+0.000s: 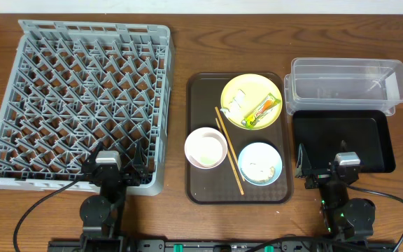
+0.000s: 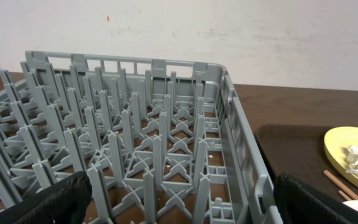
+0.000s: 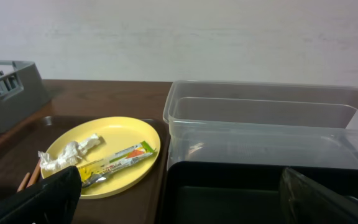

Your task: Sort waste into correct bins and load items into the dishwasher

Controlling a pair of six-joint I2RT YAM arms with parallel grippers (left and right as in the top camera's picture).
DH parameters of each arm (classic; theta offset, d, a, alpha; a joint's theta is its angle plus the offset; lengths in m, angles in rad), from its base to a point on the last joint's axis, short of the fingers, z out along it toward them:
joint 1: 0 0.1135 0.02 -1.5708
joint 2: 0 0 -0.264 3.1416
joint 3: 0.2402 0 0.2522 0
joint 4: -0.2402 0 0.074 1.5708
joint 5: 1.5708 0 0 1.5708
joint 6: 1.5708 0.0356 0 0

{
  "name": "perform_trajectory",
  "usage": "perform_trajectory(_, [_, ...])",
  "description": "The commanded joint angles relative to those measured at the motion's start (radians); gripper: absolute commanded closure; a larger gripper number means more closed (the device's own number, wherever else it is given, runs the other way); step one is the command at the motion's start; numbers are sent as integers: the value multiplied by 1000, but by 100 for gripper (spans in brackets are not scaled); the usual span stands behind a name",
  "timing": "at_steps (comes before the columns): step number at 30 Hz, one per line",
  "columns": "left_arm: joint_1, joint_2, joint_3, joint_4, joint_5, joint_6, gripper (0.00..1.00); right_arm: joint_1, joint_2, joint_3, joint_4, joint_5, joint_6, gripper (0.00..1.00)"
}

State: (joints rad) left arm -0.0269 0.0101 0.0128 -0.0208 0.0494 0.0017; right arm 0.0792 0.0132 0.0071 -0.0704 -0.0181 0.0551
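The grey dishwasher rack (image 1: pixel 82 98) fills the left side. My left gripper (image 1: pixel 115 162) is open over its near right corner, with only pegs between the fingers (image 2: pixel 48 202). On the brown tray (image 1: pixel 200 105) a yellow plate (image 1: pixel 240 87) carries a green-and-orange wrapper (image 1: pixel 261 110) and a crumpled white scrap (image 1: pixel 234 105). Nearer me are a white bowl (image 1: pixel 206 148), chopsticks (image 1: pixel 228 150) and a light blue bowl (image 1: pixel 249 155) holding whitish crumbs (image 1: pixel 261 168). My right gripper (image 1: pixel 324 162) is open and empty at the near edge of the black tray (image 1: pixel 341 140); the clear tub (image 1: pixel 347 85) lies behind it.
The wrapper (image 3: pixel 114 160) and scrap (image 3: pixel 67 154) lie on the plate to the left of the black tray (image 3: pixel 229 186) in the right wrist view. A pale wall rises behind the table. Bare wood separates rack and brown tray.
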Motion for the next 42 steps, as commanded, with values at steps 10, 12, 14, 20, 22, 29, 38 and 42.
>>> perform_trajectory(10, [2,-6,-9,-47,-13,16,5,6,0,-2,-5,10,-11,1])
perform_trajectory(12, [2,-6,-9,-47,-12,16,5,6,0,-2,-5,10,-11,1])
perform_trajectory(14, [2,-6,-9,-47,-12,16,5,6,0,-2,-5,10,-11,1])
perform_trajectory(20, [2,-6,-9,-47,-12,16,5,6,0,-2,-4,10,-11,1])
perform_trajectory(22, [2,-6,-9,-47,-12,16,5,6,0,-2,0,7,-7,1])
perform_trajectory(29, [2,-6,-9,-47,-12,16,5,6,0,-2,-3,2,-4,1])
perform_trajectory(38, [2,2,18,-71,6,-64,5,6,0,0,-1,29,100,1])
perform_trajectory(42, [2,51,88,-148,6,-67,5,6,10,40,-39,29,135,1])
